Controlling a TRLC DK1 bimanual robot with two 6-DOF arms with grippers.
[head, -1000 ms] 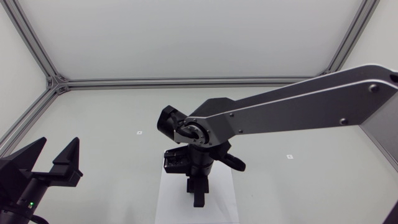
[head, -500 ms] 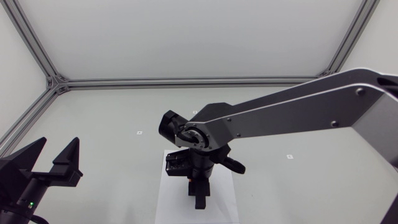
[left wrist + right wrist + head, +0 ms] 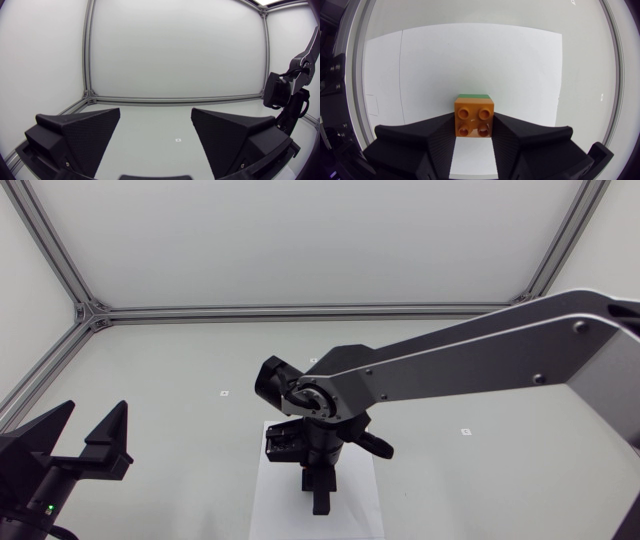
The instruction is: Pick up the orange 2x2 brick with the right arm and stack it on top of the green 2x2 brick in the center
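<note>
Two arms share a pale grey table [image 3: 170,360] edged by aluminium rails [image 3: 300,310], which meet in a corner at the far left. One white sheet [image 3: 272,502] lies at the near middle of the table, and small square marks [image 3: 224,393] dot the bare surface to the left and right of it. The right arm [image 3: 470,360] comes in from the right and reaches to the middle, its wrist bent down over the sheet so that the right gripper [image 3: 320,498] points at the paper. In the right wrist view this gripper's fingers press on the left and right sides of the orange 2x2 brick [image 3: 474,118], studs facing the camera. A thin strip of the green 2x2 brick [image 3: 474,95] shows just past the orange brick's far edge. Whether the two are pressed together cannot be told. Both bricks are over the white sheet and are hidden under the wrist in the head view. The left gripper [image 3: 90,425] sits at the near left, well apart from the sheet, its fingers spread wide with nothing between them.
</note>
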